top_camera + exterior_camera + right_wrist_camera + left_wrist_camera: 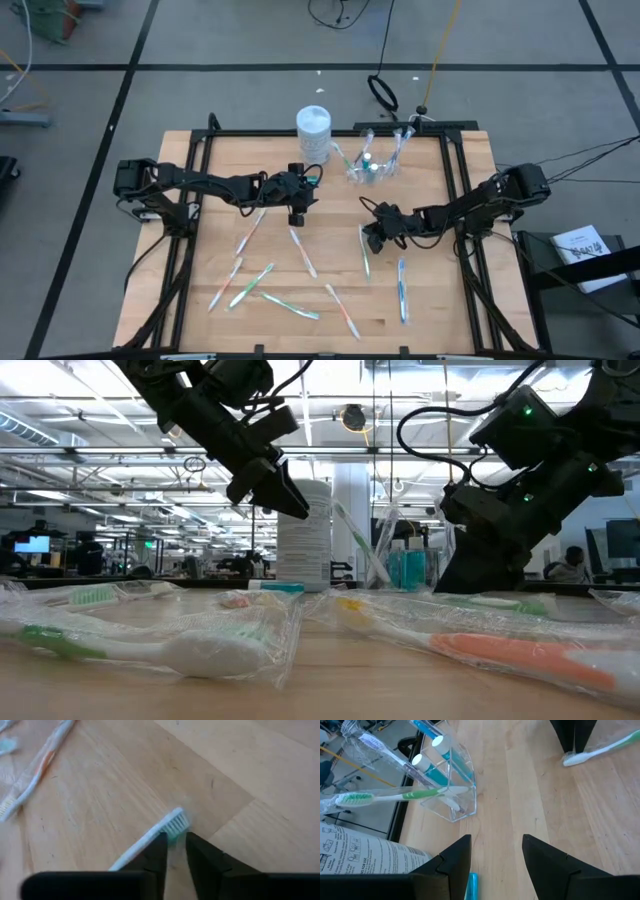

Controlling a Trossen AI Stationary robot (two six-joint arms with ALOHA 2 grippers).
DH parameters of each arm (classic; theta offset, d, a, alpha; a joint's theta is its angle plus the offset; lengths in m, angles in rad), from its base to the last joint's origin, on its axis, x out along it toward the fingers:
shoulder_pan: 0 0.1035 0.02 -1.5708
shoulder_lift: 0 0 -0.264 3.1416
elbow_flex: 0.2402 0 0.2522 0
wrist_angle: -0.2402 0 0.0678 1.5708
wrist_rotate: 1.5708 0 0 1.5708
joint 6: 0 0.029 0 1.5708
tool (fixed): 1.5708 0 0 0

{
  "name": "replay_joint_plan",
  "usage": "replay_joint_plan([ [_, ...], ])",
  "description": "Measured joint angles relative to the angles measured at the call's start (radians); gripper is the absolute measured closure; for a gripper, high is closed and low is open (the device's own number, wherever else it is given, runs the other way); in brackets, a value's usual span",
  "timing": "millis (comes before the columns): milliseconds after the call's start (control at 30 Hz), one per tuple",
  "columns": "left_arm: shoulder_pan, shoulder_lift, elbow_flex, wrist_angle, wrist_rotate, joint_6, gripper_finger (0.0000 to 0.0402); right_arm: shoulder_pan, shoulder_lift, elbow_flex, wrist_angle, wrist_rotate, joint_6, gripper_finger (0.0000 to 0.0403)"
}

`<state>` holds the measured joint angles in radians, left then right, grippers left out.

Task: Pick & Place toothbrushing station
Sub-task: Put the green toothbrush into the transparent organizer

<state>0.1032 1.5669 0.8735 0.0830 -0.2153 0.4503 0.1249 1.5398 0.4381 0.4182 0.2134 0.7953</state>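
A clear plastic cup (370,168) stands at the table's far middle, holding blue tubes (440,750) and a green-and-white toothbrush (395,796) that leans out over its rim. Several wrapped toothbrushes (300,252) lie flat on the wood. My left gripper (297,200) hangs open above the table, left of the cup (451,790); a blue end (471,885) shows beside one finger, and I cannot tell whether they touch. My right gripper (374,234) is down at the table, shut on a white toothbrush (365,255) with green bristles. My right gripper pinches the toothbrush at its bristle head (172,825) between its two fingers (157,851). The fingers come from above, slanting down, and lie across the brush. The handle (132,852) runs away along the wood; I cannot tell whether it is lifted.
A white labelled canister (313,130) stands just left of the cup, close to my left gripper. Black rails (455,200) run along the table's left and right sides. Another toothbrush (402,290) lies right of the held one. Bare wood (330,215) lies between the two grippers.
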Motion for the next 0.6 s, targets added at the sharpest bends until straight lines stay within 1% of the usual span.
replay_joint_plan([
  [67, 0.000, 0.000, 0.000, 0.000, 0.000, 0.000, 0.0218, 0.000, 0.003, -0.001, 0.028, -0.009, -0.027, 0.0383],
  [133, 0.000, 0.000, 0.000, 0.000, 0.000, 0.000, 0.0217, 0.000, 0.003, -0.002, 0.045, -0.016, -0.041, 0.0397],
  [333, 0.000, 0.000, 0.000, 0.000, -0.001, 0.017, 0.0217, -0.001, -0.023, -0.002, 0.081, -0.007, -0.050, 0.0401],
  [433, 0.000, 0.000, 0.000, 0.001, -0.001, 0.020, 0.0218, -0.013, -0.084, -0.002, 0.076, 0.017, -0.092, 0.0402],
  [533, 0.000, 0.000, 0.000, 0.002, -0.001, 0.020, 0.0217, -0.043, -0.169, -0.002, 0.071, 0.028, -0.167, 0.0402],
  [600, 0.000, 0.000, 0.000, 0.005, -0.001, 0.021, 0.0218, -0.064, -0.234, -0.002, 0.076, 0.057, -0.227, 0.0402],
])
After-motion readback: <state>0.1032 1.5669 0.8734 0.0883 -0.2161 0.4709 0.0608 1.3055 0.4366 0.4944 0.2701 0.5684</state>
